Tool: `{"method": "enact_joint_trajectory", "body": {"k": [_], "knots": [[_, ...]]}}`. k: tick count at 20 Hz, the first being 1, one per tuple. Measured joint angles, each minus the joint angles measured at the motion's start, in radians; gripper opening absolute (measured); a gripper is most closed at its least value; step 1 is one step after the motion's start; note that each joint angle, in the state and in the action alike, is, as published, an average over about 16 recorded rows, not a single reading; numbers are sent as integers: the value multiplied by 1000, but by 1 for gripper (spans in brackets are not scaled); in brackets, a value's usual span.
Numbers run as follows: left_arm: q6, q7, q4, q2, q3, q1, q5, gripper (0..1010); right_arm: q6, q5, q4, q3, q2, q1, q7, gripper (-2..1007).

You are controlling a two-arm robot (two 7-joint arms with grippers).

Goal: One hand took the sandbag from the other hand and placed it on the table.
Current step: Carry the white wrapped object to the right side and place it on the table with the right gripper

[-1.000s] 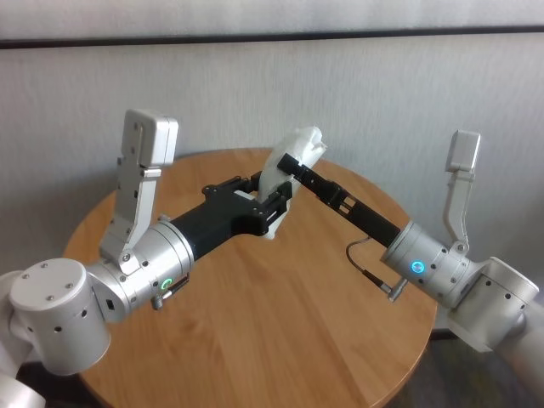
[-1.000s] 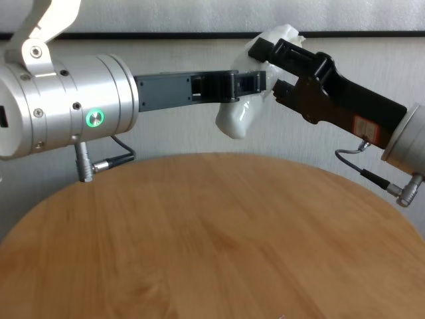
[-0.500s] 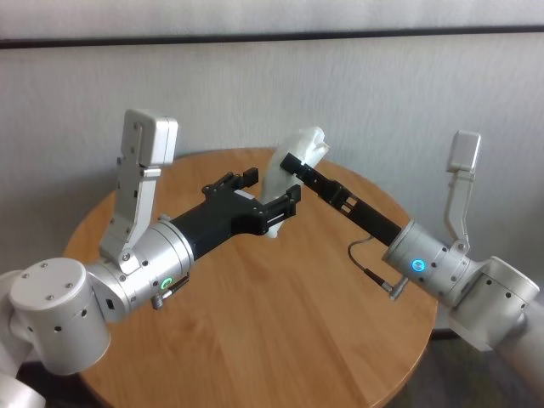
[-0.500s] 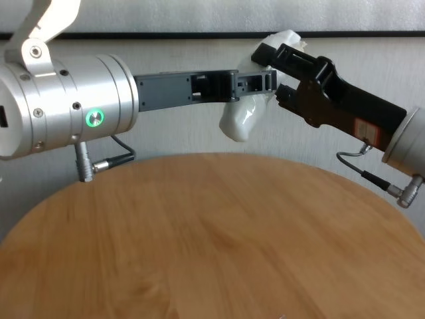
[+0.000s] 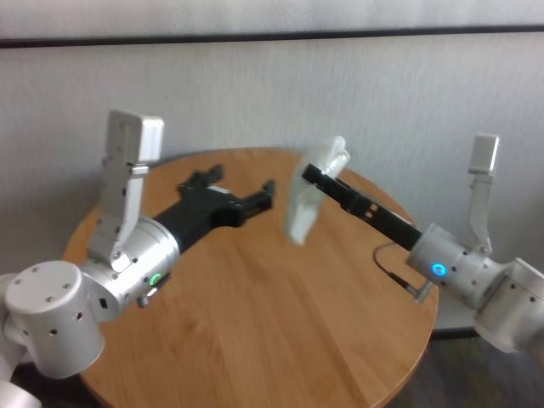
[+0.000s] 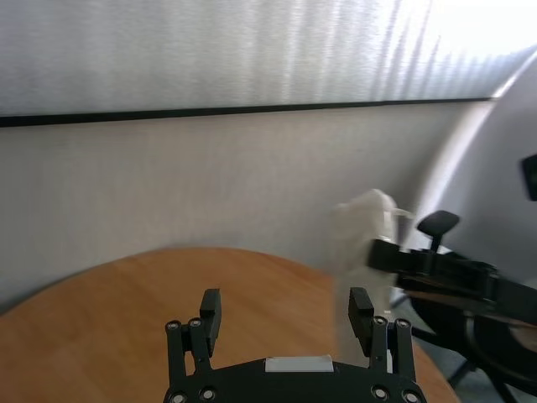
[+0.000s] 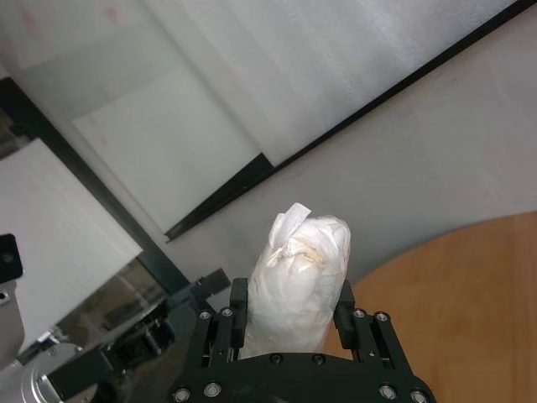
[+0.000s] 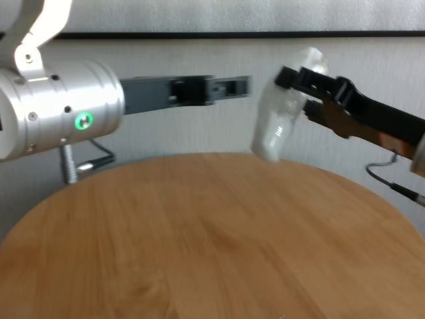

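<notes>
White bag point(image 5: 303, 202): clamped in right tool point(image 7: 291, 312), hanging above tabletop point(image 5: 255, 323), w/ tip up.
Left tool point(image 6: 285, 312): fingers spread, empty, apart from bag, giving room.
Next, prob.: lower bag to wood.

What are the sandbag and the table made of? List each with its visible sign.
Sandbag: looks like thin white fabric or plastic film over a loose filling; it is wrinkled, lumpy and pinched at the tip, above where the right end effector clamps it.

Table: looks like light brown wood or wood-look laminate, smooth with a low sheen; grain streaks show, but which one it is cannot be told.
</notes>
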Motion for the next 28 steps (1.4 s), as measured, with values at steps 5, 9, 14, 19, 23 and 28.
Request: {"method": "enact_joint_trajectory", "body": {"k": [5, 9, 14, 19, 23, 28], "knots": [[26, 123, -3, -26, -30, 21, 48, 1000, -4, -59, -44, 7, 63, -26, -70, 595], [59, 219, -3, -55, -52, 38, 92, 1000, 15, -110, -87, 12, 123, -51, -151, 595], [94, 296, 3, -85, -64, 51, 134, 1000, 65, -169, -134, 16, 196, -78, -259, 595], [117, 330, 10, -101, -65, 56, 155, 1000, 126, -218, -162, 11, 239, -86, -340, 595], [123, 333, 12, -104, -64, 56, 158, 1000, 175, -256, -162, -2, 242, -71, -380, 595], [119, 330, 12, -101, -63, 55, 154, 1000, 226, -303, -136, -30, 216, -33, -398, 595]]}}
